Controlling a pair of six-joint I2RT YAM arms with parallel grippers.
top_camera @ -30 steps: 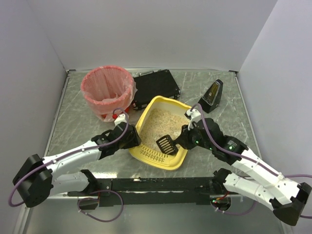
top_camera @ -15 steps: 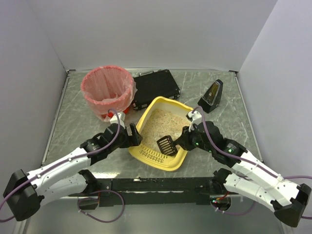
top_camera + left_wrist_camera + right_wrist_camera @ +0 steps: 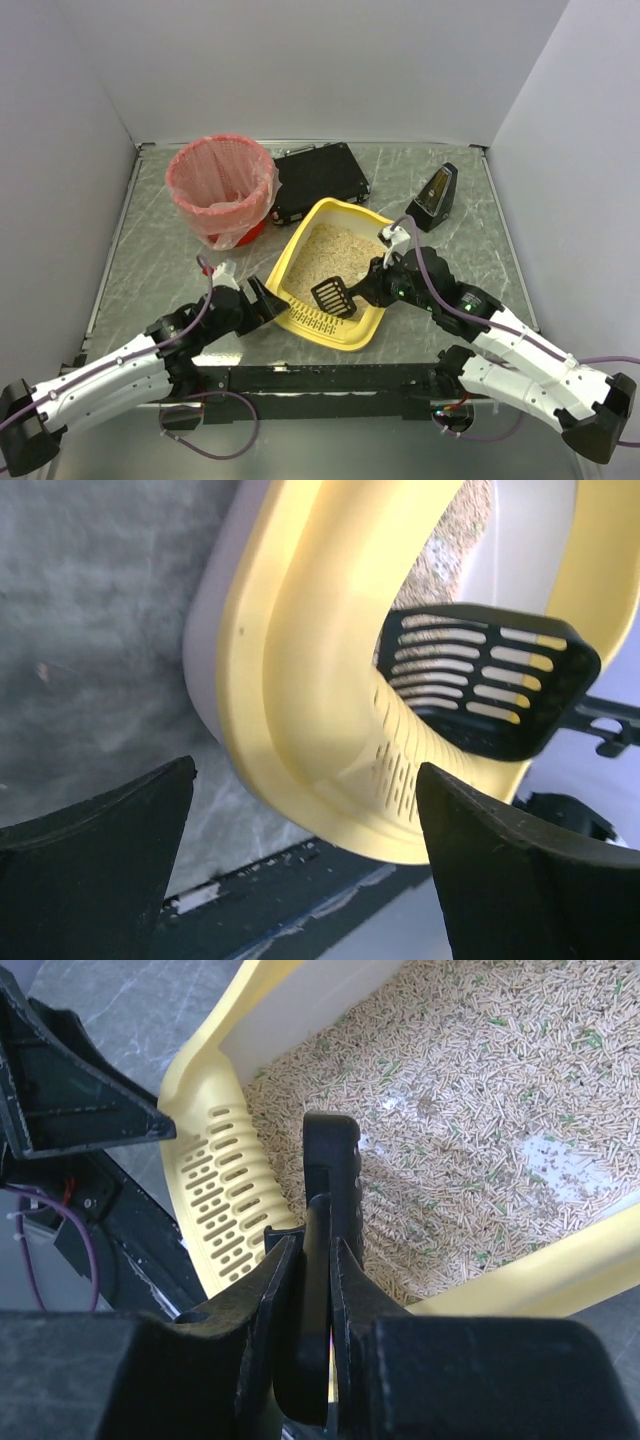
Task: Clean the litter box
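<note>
1. Litter box point(image 3: 352, 335) sits mid-table point(image 3: 150, 250) between both arms. Its slotted strip is at the near end and beige pellet litter point(image 3: 480, 1110) fills the rest.
2. Right tool point(image 3: 310, 1290) is clenched on the handle of the black slotted scoop point(image 3: 330, 1175). The blade hangs over the litter by the slotted strip, likely poised to dig and sift.
3. Left tool point(image 3: 268, 303) is released, jaws wide, lined up on the box's near-left corner. Contact unclear. Probably there to brace the box against scoop push.
4. Pink-lined bin point(image 3: 221, 185) stands back-left, apart from the box. Likely the dump spot.
</note>
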